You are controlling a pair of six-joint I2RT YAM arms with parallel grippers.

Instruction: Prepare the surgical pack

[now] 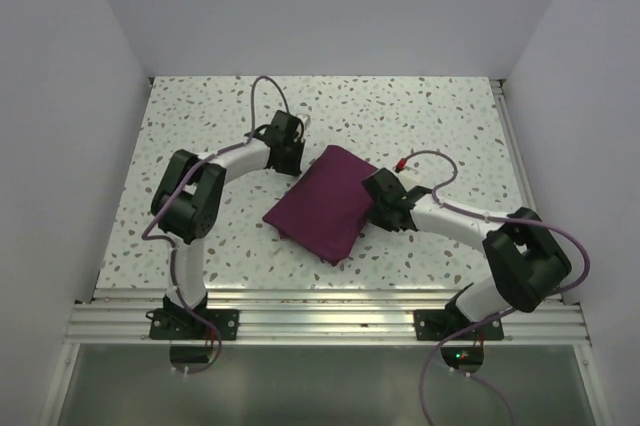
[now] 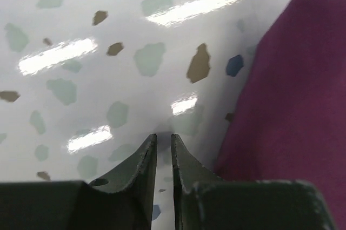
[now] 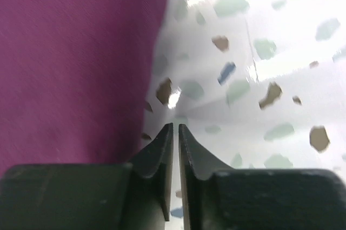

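Note:
The surgical pack (image 1: 325,203) is a folded plum-purple cloth bundle lying at the middle of the speckled table. It fills the right side of the left wrist view (image 2: 292,106) and the left side of the right wrist view (image 3: 75,62). The tray, instruments, gauze and packets are hidden. My left gripper (image 1: 291,161) sits just beyond the pack's far left corner, shut and empty over bare table (image 2: 164,139). My right gripper (image 1: 378,208) sits at the pack's right edge, shut and empty over bare table (image 3: 175,128).
White walls close in the table (image 1: 200,126) at the left, the back and the right. A metal rail (image 1: 330,321) runs along the near edge by the arm bases. A purple cable (image 1: 262,96) loops above the left arm.

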